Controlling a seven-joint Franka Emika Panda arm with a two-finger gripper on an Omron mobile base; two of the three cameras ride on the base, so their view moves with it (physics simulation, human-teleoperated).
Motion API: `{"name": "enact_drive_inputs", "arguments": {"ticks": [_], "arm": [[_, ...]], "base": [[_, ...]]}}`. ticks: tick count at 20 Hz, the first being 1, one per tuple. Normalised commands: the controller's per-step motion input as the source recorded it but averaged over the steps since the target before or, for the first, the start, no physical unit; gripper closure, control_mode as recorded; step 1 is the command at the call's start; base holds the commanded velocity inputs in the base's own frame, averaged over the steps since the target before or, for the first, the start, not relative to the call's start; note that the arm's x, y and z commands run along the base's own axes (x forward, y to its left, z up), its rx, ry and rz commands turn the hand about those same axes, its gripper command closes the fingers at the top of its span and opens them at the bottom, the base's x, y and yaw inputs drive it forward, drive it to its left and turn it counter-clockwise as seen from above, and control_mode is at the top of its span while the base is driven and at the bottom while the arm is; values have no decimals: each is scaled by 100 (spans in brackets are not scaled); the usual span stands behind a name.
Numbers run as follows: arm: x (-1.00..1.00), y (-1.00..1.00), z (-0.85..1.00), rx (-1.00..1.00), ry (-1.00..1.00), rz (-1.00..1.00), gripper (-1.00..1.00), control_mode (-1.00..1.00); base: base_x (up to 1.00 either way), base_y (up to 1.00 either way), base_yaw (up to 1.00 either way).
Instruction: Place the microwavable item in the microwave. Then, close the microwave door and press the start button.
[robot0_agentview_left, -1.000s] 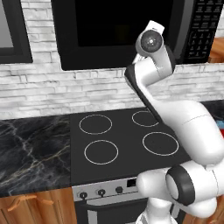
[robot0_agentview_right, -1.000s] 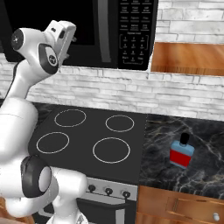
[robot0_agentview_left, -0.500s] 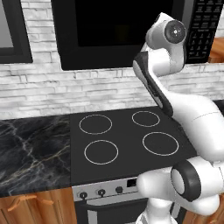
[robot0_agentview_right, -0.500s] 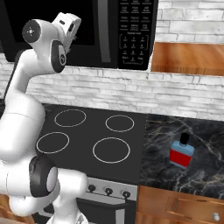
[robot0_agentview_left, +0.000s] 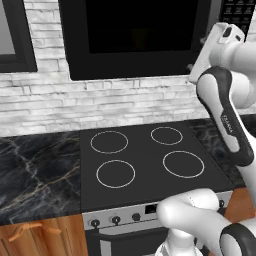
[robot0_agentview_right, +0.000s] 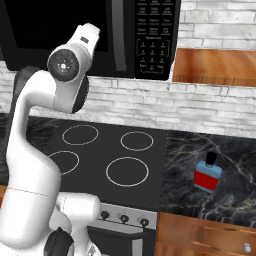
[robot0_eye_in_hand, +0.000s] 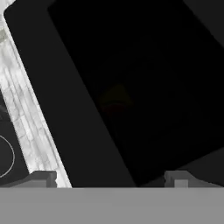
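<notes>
The black microwave (robot0_agentview_left: 135, 70) hangs above the stove with its door (robot0_agentview_left: 135, 30) shut. Beside the keypad panel (robot0_agentview_right: 152, 35) runs the long dark handle bar (robot0_agentview_right: 119, 35). My gripper (robot0_agentview_left: 194, 70) is raised in front of the door's right part, close to the glass. In the hand view the gripper (robot0_eye_in_hand: 111, 177) is open, its fingertips (robot0_eye_in_hand: 43, 177) wide apart with nothing between them. Through the dark window (robot0_eye_in_hand: 131, 87) a faint yellow shape with a reddish band, the microwavable item (robot0_eye_in_hand: 114, 98), shows inside.
A black cooktop (robot0_agentview_left: 145, 160) with several ring burners lies below the arm. Dark marble counter (robot0_agentview_left: 35, 170) flanks it. A blue-and-red bottle (robot0_agentview_right: 208, 173) with a black cap stands on the right counter. A wooden cabinet (robot0_agentview_right: 215, 65) hangs right of the microwave.
The hand has swung to the right along the front of the shut door and stayed at door height. The bottle has not moved.
</notes>
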Motion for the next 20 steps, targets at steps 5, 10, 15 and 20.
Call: {"name": "enact_drive_inputs", "arguments": {"ticks": [5, 10, 15, 20], "arm": [[-100, -100, -9, 11, -11, 25, -100, -100], [-25, -86, -18, 4, -7, 17, -100, -100], [42, -39, -38, 0, 0, 12, -100, -100], [58, -4, -20, 0, 1, 6, -100, -100]], "base": [[0, 0, 0], [0, 0, 0], [0, 0, 0], [0, 0, 0]]}}
